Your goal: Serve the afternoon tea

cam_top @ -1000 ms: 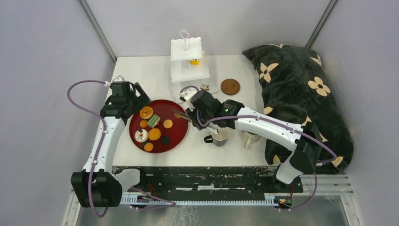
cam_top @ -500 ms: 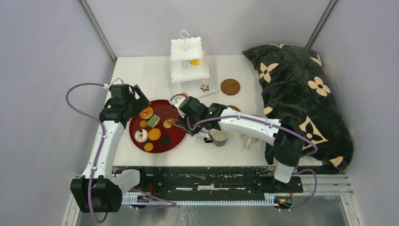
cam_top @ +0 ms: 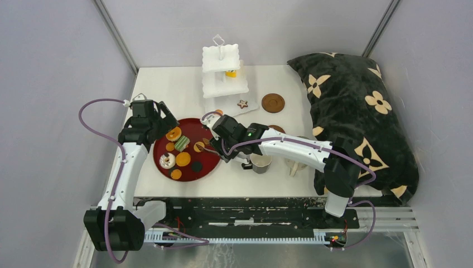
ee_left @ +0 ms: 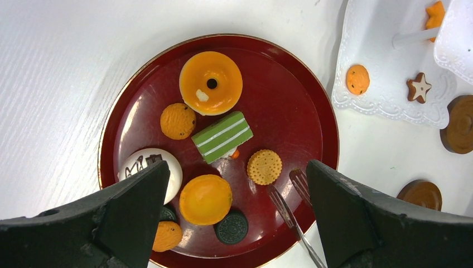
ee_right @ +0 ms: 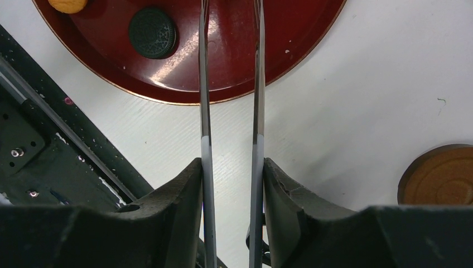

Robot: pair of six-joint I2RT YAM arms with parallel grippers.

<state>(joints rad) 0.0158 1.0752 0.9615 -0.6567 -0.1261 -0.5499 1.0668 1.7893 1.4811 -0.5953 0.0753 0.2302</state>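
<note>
The right tool (ee_right: 231, 167) is clamped on the metal tongs (ee_right: 202, 84). Each finger presses on one arm of the tongs, and the two arms stand a little apart. From this tool the tongs reach forward over the rim of the dark red tray (ee_left: 290, 95). Their tips are just beside a pale round biscuit (ee_left: 264, 166), not around it. A dark cookie (ee_right: 152, 24) lies on the tray to the left of the tongs.

The left tool (ee_left: 234, 170) hangs above the tray with its jaws wide apart and nothing between them. Ahead of it lie the green striped cake (ee_left: 222, 136) and a big orange disc (ee_left: 211, 82).

Further ahead of both tools stands the white three-tier stand (cam_top: 221, 67), with the star cookie (ee_left: 419, 87) on its lowest plate. The two mugs (cam_top: 260, 162) stand on the tabletop (cam_top: 167, 84) behind the right tool, close to its arm.
</note>
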